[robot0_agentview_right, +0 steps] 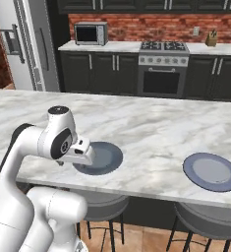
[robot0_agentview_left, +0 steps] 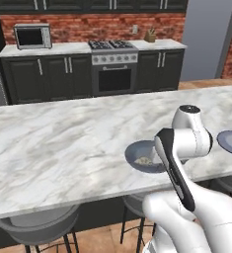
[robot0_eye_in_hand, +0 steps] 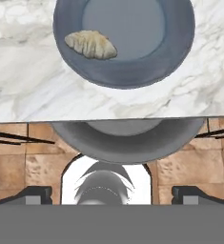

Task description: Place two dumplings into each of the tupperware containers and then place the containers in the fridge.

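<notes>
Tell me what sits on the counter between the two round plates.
Nothing: in the right base view, only bare marble counter lies between the near plate by the arm and the far plate. The near plate holds one dumpling.

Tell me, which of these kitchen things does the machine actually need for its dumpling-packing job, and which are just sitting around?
Part of the job:
- dumpling on the near plate
- fridge at the far left
- gripper, open and holding nothing

Just lying about:
- second plate
- microwave
- stove
- stool under the counter
</notes>
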Controlling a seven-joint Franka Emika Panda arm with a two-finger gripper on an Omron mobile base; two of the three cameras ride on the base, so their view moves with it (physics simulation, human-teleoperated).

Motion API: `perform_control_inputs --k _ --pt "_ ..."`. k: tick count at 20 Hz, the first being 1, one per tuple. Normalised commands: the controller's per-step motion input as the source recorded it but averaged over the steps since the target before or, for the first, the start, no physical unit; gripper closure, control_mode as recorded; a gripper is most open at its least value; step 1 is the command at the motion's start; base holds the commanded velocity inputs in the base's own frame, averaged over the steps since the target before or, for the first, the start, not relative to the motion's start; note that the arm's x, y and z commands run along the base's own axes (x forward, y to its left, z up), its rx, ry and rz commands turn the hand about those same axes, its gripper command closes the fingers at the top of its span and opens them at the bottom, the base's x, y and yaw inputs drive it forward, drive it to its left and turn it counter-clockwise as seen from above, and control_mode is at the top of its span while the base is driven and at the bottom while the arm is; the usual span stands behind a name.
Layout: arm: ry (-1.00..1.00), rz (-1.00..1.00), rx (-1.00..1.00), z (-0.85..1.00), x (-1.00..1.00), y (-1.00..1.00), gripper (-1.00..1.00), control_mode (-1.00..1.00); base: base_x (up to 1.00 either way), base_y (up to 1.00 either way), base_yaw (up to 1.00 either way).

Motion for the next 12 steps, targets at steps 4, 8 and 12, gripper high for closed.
perform_control_inputs --k 4,8,12 --pt "0.00 0.00 0.00 0.00 0.00 0.00 -1.00 1.00 0.49 0.00 -0.04" --pt "0.00 0.00 0.00 0.00 0.50 0.05 -1.00 -1.00 0.38 0.00 0.00" --pt "0.00 0.04 0.00 -0.18 1.00 0.36 -1.00 -1.00 0.00 0.00 0.00"
